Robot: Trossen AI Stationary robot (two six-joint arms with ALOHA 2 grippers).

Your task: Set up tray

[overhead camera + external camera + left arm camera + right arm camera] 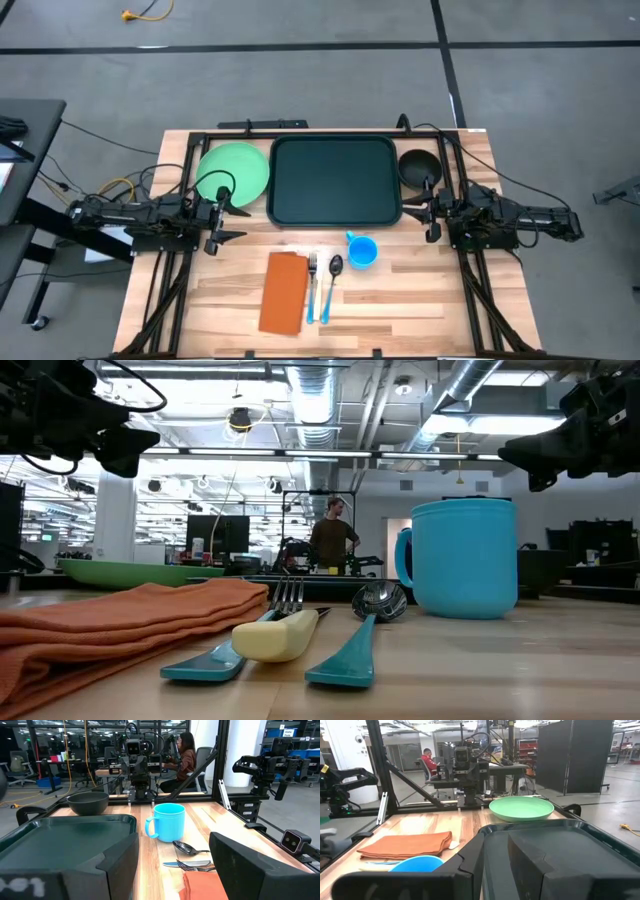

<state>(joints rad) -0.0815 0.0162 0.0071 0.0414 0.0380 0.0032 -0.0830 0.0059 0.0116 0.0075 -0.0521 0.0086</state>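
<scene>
A wooden table [420, 300] seen from straight above, with two dark robot arms resting at its sides. Nearest the front edge lie an orange folded napkin [285, 291], a fork [312, 287] and a spoon [331, 283] with blue handles, side by side, and just beyond them a blue mug [362, 251].

Behind these, in the middle of the table, sits the tray [335, 180], a large dark green rectangle with a raised rim; nothing rests on it. A round light-green plate [234, 173] lies just beside its left edge, and a dark bowl [418, 168] just beside its right edge.

The left gripper [226, 211] hovers near the plate, reaching in toward the tray's left front corner, its fingers spread apart and holding nothing. The right gripper [415, 207] mirrors it beside the bowl, at the tray's right front corner, fingers nearly closed and empty.

The task appears to be at its very start: no item has been placed. The next move likely calls for one arm to reach for a nearby piece, perhaps the plate or bowl, grasp its rim and lift it onto the tray.
</scene>
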